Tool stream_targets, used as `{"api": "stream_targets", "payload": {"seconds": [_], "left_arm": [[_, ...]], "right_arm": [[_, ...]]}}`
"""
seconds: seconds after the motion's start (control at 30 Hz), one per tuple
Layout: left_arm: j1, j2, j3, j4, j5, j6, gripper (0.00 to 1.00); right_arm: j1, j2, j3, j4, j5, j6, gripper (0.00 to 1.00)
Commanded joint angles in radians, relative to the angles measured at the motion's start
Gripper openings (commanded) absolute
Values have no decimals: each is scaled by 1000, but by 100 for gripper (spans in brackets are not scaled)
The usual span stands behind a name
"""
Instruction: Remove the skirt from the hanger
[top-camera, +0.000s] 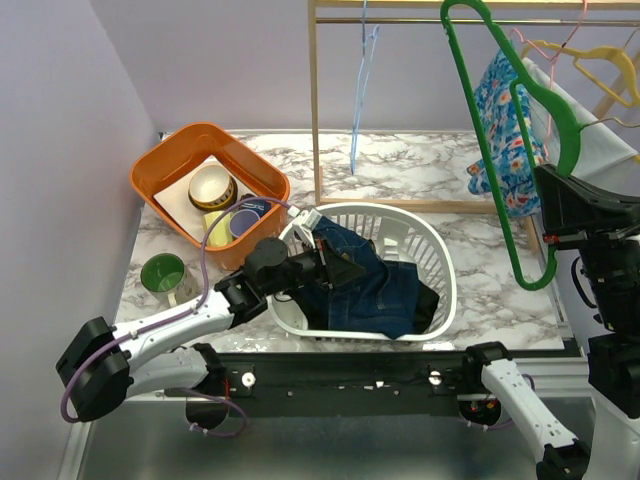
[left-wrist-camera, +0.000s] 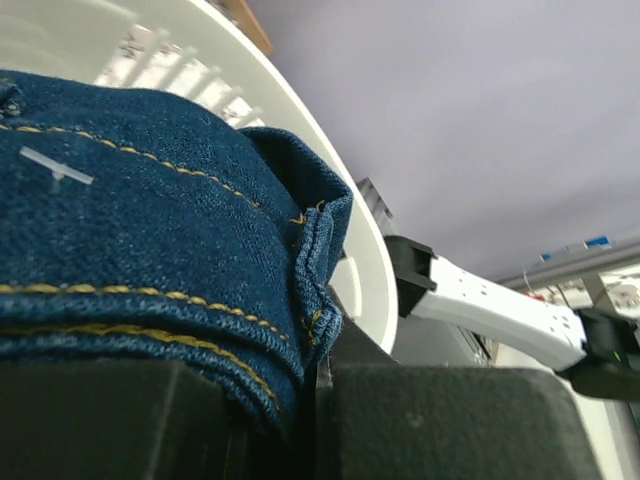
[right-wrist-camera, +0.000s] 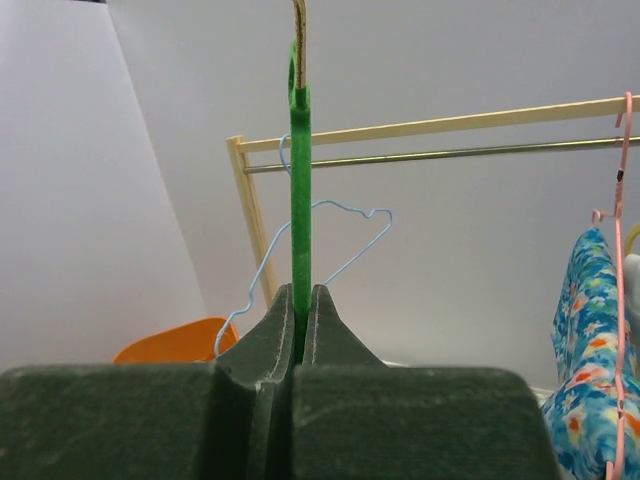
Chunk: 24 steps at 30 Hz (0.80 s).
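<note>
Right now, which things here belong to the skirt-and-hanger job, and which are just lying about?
Job: denim skirt, gripped by left gripper in the white basket; green hanger, gripped by right gripper.
Lying about: orange bin, green mug, blue wire hanger, floral garment, wooden rack.

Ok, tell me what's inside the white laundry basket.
A blue denim skirt lies in the basket, the left gripper shut on its edge. Anything beneath the denim is hidden.

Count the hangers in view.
4. Green hanger in the right gripper; blue hanger on the rail's left part; pink hanger and yellow hanger near its right end. More may be hidden past the right edge.
</note>
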<state>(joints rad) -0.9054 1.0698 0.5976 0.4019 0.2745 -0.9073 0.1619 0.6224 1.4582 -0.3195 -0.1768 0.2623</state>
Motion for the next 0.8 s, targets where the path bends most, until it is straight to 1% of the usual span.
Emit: {"api": "stream_targets", "payload": {"seconds": [0.0,0.07,0.13,0.17,0.27,0.3,0.37,0.4,0.43,0.47,0.5,0.53,0.57,0.6,0.63,0.67,0.7,0.77], "left_arm": [[-7,18,14,3,-138,7,0],[-7,25,13,-37,-208,24,0],[-7,54,25,-99,-251,31,0],[-7,67,30,-106,-264,36,0],[-9,119,34,-117,-256,33,0],[-10,131,34,-123,-264,21,0],[-21,134,31,-146,-267,15,0],[-24,139,37,-170,-321,15,5],[-24,145,66,-246,-340,16,9],[-24,150,82,-283,-362,19,13],[-24,156,97,-319,-388,24,26],[-24,153,128,-377,-394,25,35],[-24,148,142,-397,-393,24,44],[-26,119,152,-400,-387,24,58],[-29,99,172,-441,-376,21,63],[-32,75,179,-449,-374,12,69],[-33,21,183,-454,-373,8,78],[-32,-31,194,-459,-367,5,87]], "right_arm": [[-5,-18,2,-4,5,8,1],[-5,-18,2,-15,13,6,1],[-5,-20,-2,-33,14,6,1],[-4,-23,-5,-47,14,0,1],[-5,-32,-4,-154,2,-40,1],[-4,-35,2,-232,10,-40,1],[-4,-50,-9,-285,48,-17,1],[-5,-62,-27,-292,56,-9,1],[-4,-73,-62,-288,51,-2,1],[-5,-73,-79,-282,48,8,1],[-5,-69,-91,-277,45,12,1],[-4,-61,-110,-276,40,15,1],[-5,-40,-116,-277,37,20,1],[-4,-27,-119,-279,37,22,1],[-5,-12,-122,-276,34,25,1],[-4,5,-116,-276,34,25,1],[-5,45,-104,-285,36,25,1],[-5,86,-55,-302,48,26,1]]}}
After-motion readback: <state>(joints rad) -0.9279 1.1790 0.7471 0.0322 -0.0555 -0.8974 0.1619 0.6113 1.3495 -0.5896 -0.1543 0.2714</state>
